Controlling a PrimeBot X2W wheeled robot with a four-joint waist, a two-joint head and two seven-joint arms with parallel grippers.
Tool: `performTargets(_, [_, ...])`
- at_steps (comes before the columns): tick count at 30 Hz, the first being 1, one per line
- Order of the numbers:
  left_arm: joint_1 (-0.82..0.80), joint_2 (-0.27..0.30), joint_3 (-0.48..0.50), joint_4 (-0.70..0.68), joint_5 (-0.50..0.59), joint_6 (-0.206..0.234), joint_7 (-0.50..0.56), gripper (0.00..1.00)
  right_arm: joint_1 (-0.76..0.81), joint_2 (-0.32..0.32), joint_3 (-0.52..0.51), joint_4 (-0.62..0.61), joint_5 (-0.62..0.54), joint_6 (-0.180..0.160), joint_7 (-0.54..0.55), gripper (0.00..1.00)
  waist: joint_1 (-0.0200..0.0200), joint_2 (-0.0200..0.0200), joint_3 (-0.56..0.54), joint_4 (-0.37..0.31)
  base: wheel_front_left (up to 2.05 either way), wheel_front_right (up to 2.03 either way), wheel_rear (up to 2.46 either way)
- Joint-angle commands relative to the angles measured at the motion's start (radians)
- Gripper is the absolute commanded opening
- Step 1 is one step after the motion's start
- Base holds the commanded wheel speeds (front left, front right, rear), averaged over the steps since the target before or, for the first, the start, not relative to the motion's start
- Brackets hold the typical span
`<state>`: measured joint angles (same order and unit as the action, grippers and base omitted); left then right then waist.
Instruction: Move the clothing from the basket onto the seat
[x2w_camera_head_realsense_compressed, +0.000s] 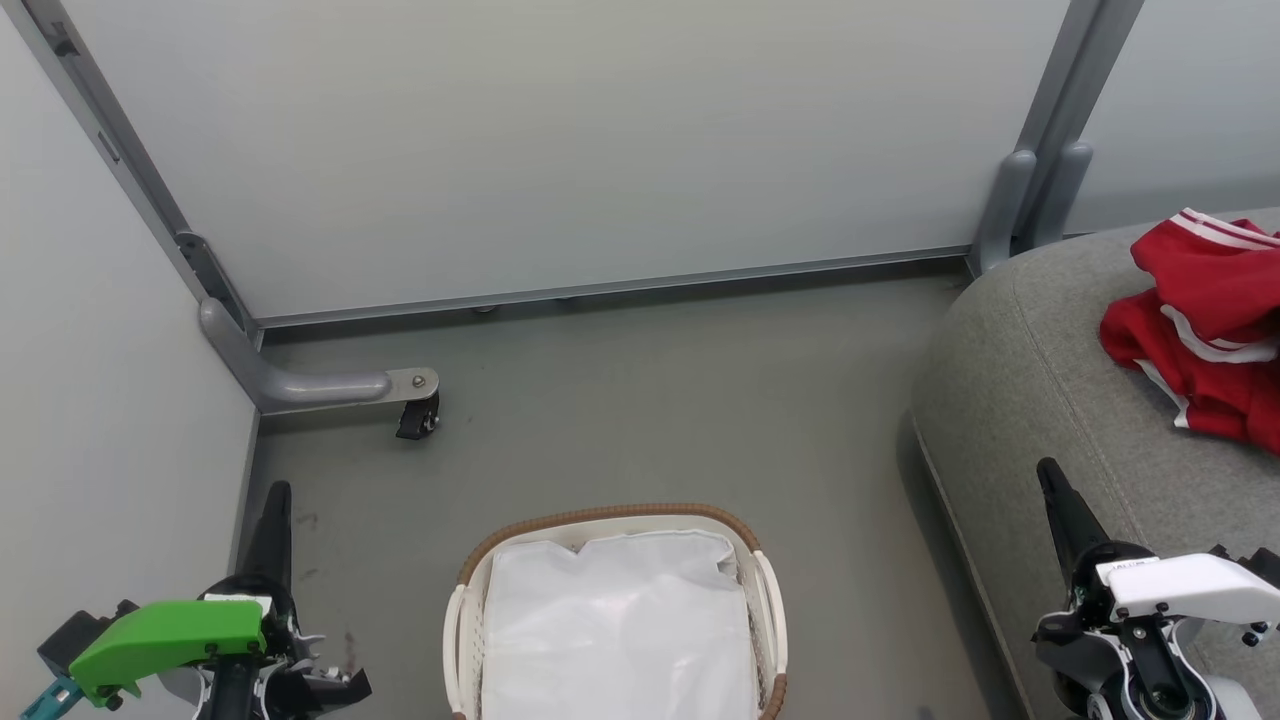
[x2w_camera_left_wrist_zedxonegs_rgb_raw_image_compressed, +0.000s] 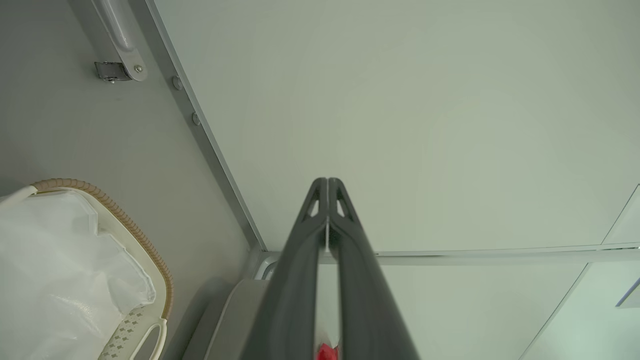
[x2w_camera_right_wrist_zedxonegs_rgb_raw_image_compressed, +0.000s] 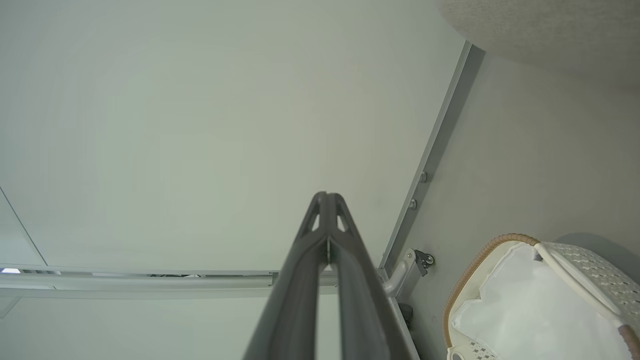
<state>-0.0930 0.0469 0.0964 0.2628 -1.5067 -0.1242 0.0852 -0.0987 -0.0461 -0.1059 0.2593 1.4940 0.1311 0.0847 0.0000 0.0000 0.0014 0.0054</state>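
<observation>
The red clothing (x2w_camera_head_realsense_compressed: 1205, 330) with white stripes lies in a heap on the grey seat (x2w_camera_head_realsense_compressed: 1040, 400) at the right edge of the head view. The white basket (x2w_camera_head_realsense_compressed: 760, 590) with its brown woven rim stands on the floor at the bottom centre, and inside it I see just the white liner (x2w_camera_head_realsense_compressed: 615, 630). My left gripper (x2w_camera_head_realsense_compressed: 277, 492) is shut and empty to the left of the basket. My right gripper (x2w_camera_head_realsense_compressed: 1047, 468) is shut and empty over the seat's front edge. The basket (x2w_camera_left_wrist_zedxonegs_rgb_raw_image_compressed: 145, 245) shows at the lower left of the left wrist view, beside that gripper (x2w_camera_left_wrist_zedxonegs_rgb_raw_image_compressed: 327, 181). In the right wrist view the basket (x2w_camera_right_wrist_zedxonegs_rgb_raw_image_compressed: 480, 260) sits lower right of the shut gripper (x2w_camera_right_wrist_zedxonegs_rgb_raw_image_compressed: 326, 195).
Pale partition panels (x2w_camera_head_realsense_compressed: 560, 150) on grey metal frames close off the back and left. A caster foot (x2w_camera_head_realsense_compressed: 415, 410) of the frame sticks out onto the grey floor (x2w_camera_head_realsense_compressed: 650, 400) behind the basket. A grey post (x2w_camera_head_realsense_compressed: 1010, 210) stands by the seat's far corner.
</observation>
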Motion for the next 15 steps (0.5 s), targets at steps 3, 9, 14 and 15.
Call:
performTargets(3, [-0.018, 0.006, 0.009, -0.01, -0.033, -0.008, 0.009, 0.0, -0.015, -0.006, -0.005, -0.01, 0.035, -0.001, 0.011, 0.0, 0.0, 0.0, 0.0, -0.001, 0.0, 0.0, 0.0])
performTargets(9, [-0.022, 0.006, 0.015, -0.016, -0.07, -0.01, 0.02, 0.0, -0.014, -0.007, -0.007, -0.013, 0.077, -0.001, 0.021, 0.0, 0.0, 0.0, 0.001, -0.003, 0.0, 0.0, 0.0])
performTargets(14, [-0.022, 0.006, 0.019, -0.019, -0.1, -0.009, 0.029, 0.0, -0.014, -0.007, -0.009, -0.016, 0.11, -0.001, 0.029, 0.0, 0.0, 0.0, 0.001, -0.005, 0.0, 0.0, 0.0])
performTargets(15, [-0.021, 0.006, 0.02, -0.02, -0.106, -0.009, 0.03, 0.0, -0.014, -0.007, -0.01, -0.017, 0.117, -0.001, 0.032, 0.0, 0.0, 0.0, 0.002, -0.005, 0.0, 0.0, 0.0])
